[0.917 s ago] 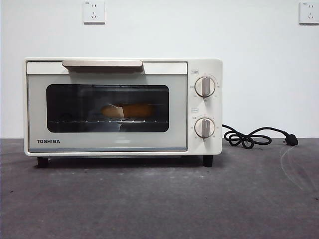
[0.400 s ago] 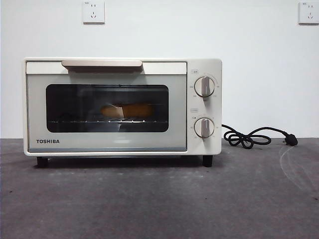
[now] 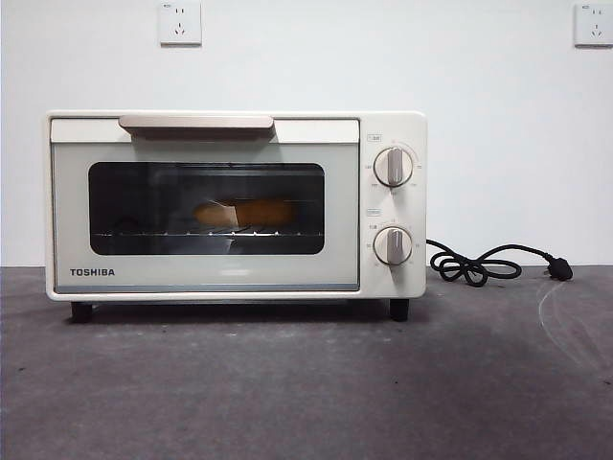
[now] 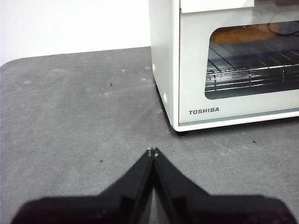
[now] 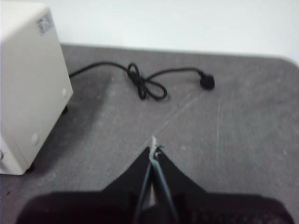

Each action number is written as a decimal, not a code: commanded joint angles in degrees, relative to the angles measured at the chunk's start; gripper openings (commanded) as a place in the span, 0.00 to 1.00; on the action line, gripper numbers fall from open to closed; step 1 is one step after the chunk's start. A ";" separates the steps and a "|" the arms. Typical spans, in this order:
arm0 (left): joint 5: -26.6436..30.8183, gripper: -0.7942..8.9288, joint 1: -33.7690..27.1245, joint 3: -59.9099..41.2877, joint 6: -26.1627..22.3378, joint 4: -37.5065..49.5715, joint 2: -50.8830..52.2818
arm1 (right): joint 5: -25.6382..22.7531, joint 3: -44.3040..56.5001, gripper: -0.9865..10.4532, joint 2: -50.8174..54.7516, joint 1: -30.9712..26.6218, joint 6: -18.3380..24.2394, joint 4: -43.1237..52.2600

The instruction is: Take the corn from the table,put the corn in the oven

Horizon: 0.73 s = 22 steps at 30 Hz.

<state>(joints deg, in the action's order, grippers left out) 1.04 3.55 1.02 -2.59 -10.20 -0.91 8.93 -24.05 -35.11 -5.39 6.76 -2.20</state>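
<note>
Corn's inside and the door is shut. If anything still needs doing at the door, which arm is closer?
Left, probably. The left gripper faces the oven door, corn visible on the rack. The right gripper is off the oven's side by the cord.

The cream-white TOSHIBA oven [image 3: 235,203] stands upright on the dark grey worktop [image 3: 306,383], its dark glass door shut, beige bar handle along the top edge, two round knobs on its side panel. The yellow-orange corn [image 3: 247,213] lies lengthwise on the wire rack inside, seen through the glass.
</note>
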 commanded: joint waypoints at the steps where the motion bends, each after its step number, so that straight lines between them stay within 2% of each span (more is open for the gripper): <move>1: 0.07 0.08 0.13 -0.42 -0.66 0.66 -0.02 | 0.04 9.35 0.07 7.96 -0.17 -0.81 7.54; 4: 0.07 0.08 0.13 -0.42 -0.66 0.66 -0.02 | 0.04 15.34 0.07 16.35 -0.17 -1.22 9.94; 10: 0.07 0.08 0.13 -0.42 -0.66 0.66 0.00 | 0.02 20.50 0.07 26.10 -0.20 -1.53 6.82; 18: 0.07 0.08 0.13 -0.42 -0.66 0.66 0.00 | -0.09 23.23 0.07 34.93 -0.17 -6.99 -8.13; 22: 0.07 0.08 0.13 -0.42 -0.66 0.66 -0.02 | -0.90 23.23 0.07 34.67 0.26 -9.79 -8.07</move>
<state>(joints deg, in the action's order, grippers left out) 1.04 3.55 1.02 -2.59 -10.17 -0.91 8.21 -1.39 -0.60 -5.26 -0.89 -10.35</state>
